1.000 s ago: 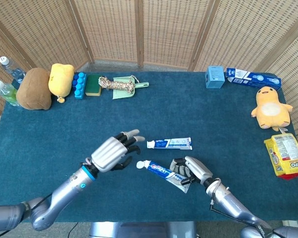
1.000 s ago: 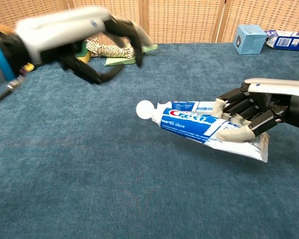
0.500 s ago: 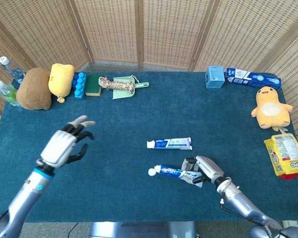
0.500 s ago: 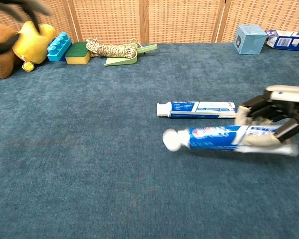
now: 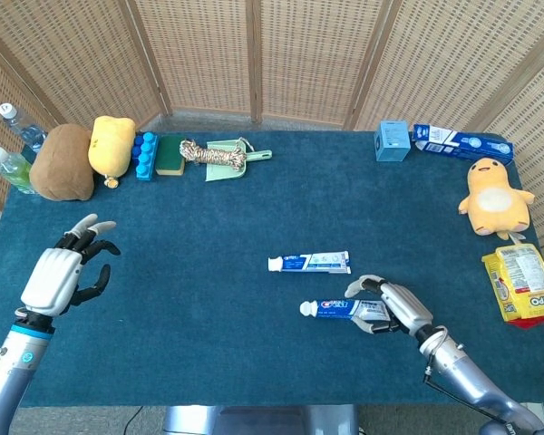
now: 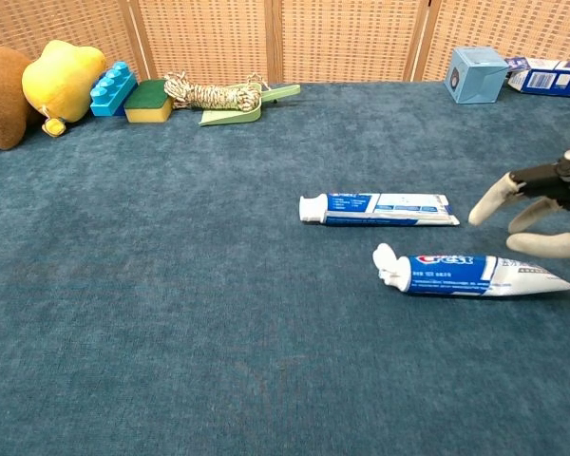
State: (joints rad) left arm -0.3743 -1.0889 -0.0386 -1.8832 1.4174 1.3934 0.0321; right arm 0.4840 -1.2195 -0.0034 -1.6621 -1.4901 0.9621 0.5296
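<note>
A: Where is the right hand (image 5: 401,308)?
B: At the near right of the bench (image 5: 208,227), just over the tail end of the Crest tube (image 6: 470,274). In the chest view its fingers (image 6: 499,196) are spread and lifted clear of the tube, gripping nothing. From the head view the hand overlaps the tube's end, so contact there cannot be told.

A: And how does the tube lie?
B: Flat on the blue cloth, white cap pointing to the robot's left, crimped end toward the right hand. A second tube (image 5: 309,263) lies just behind it, roughly parallel, cap also leftward. The two are near each other but apart.

A: The left hand (image 5: 59,275)?
B: Well away, raised over the left edge of the bench in the head view, and out of the chest view. Its fingers are spread, slightly curled, with nothing in them.

A: What else is on the bench?
B: Along the far left: two bottles (image 5: 11,168), a brown plush (image 5: 62,163), a yellow plush (image 5: 111,145), a blue block (image 5: 144,155), a sponge (image 5: 170,154), and a rope bundle (image 5: 212,154) resting on a green scoop (image 5: 231,164). At the far right: a blue cube box (image 5: 392,140) beside a long blue carton (image 5: 462,143), then a yellow duck toy (image 5: 494,197) and a yellow snack pack (image 5: 523,285) nearer the right edge.
</note>
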